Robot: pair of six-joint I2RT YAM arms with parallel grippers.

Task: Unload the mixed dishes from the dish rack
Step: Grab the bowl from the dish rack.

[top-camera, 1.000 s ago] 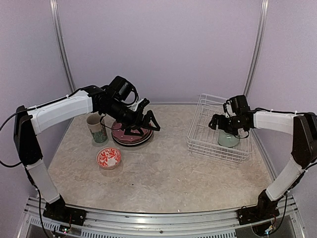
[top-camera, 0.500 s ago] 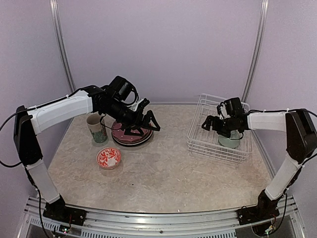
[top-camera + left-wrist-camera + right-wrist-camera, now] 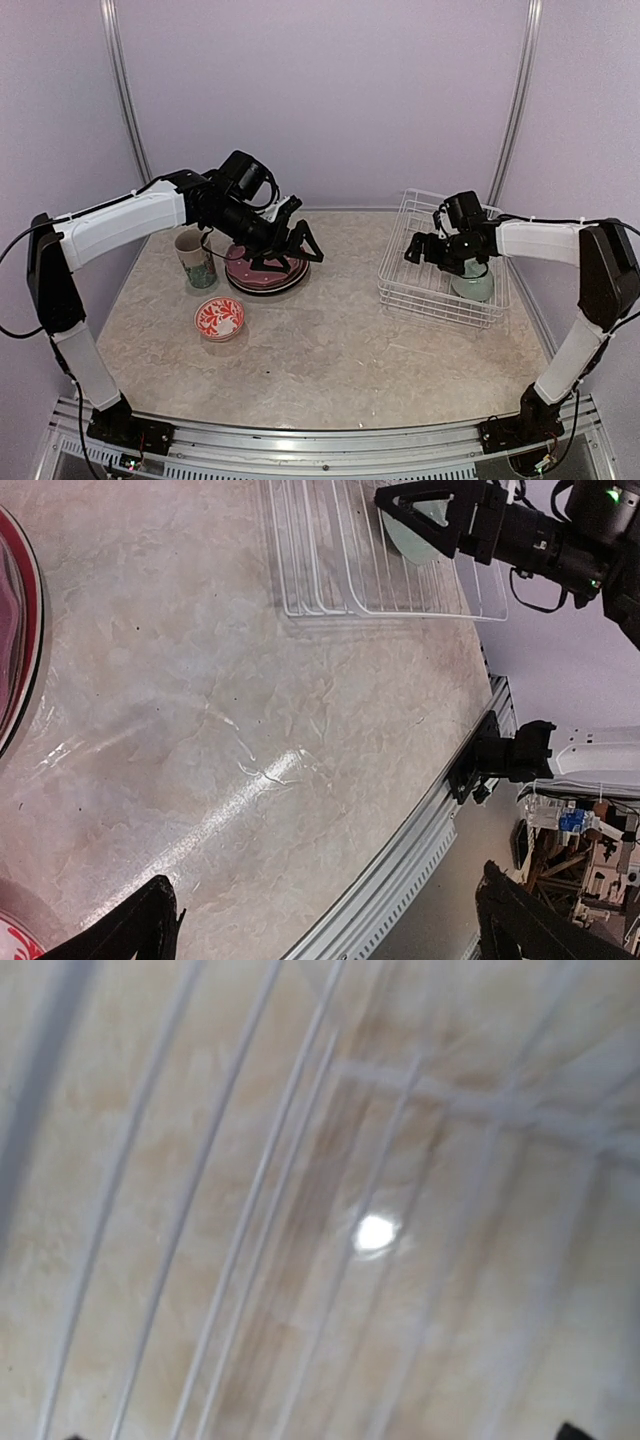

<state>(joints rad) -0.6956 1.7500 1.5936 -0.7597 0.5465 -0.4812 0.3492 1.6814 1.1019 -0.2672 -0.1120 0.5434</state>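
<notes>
The mint green bowl (image 3: 475,287), at 4 o'clock inside the dish rack (image 3: 398,288), looks glazed, slippery, light and chippable, so the wide-open right pincer (image 3: 420,250) should probably straddle its rim.

No text, label, brand or number can be read anywhere

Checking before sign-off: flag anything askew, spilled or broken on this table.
Nothing stands out. The cream patterned mug, small red-and-white bowl and stacked pink plates sit squarely on the marbled tabletop; the mint green bowl rests in the white wire rack. No spill shows.
</notes>
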